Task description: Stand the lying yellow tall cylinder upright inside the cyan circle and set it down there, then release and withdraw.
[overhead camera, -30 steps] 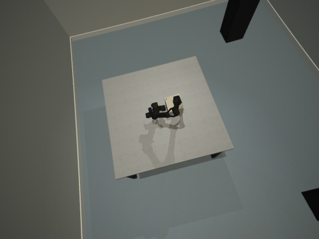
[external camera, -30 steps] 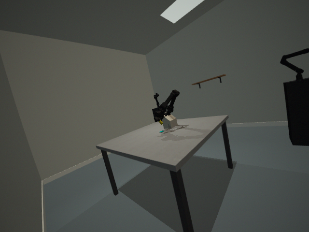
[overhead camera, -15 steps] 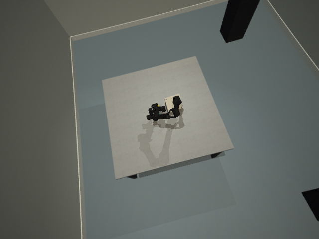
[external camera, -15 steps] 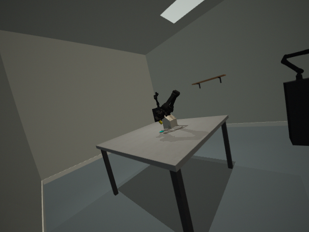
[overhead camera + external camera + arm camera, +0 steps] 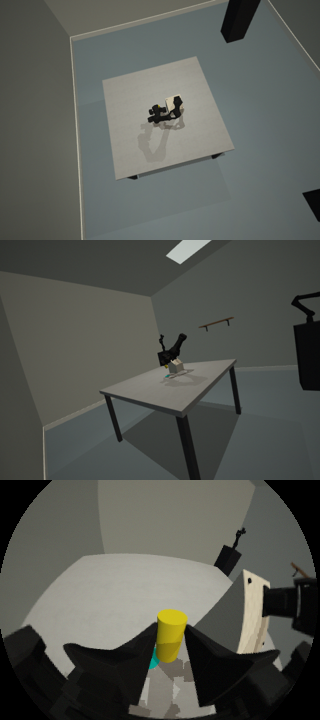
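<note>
Just one claw (image 5: 170,643) clamped around one yellow cylinder (image 5: 170,634), above one cyan circle (image 5: 154,659).

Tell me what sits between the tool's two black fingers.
The yellow tall cylinder is clamped between the two black fingers of the tool. The wrist view shows it, with a sliver of the cyan circle behind it.

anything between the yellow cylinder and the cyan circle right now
Nothing visible. The tool is shut on the yellow cylinder, held above the table. A sliver of the cyan circle shows just beneath it, with only bare table and shadow around it.
</note>
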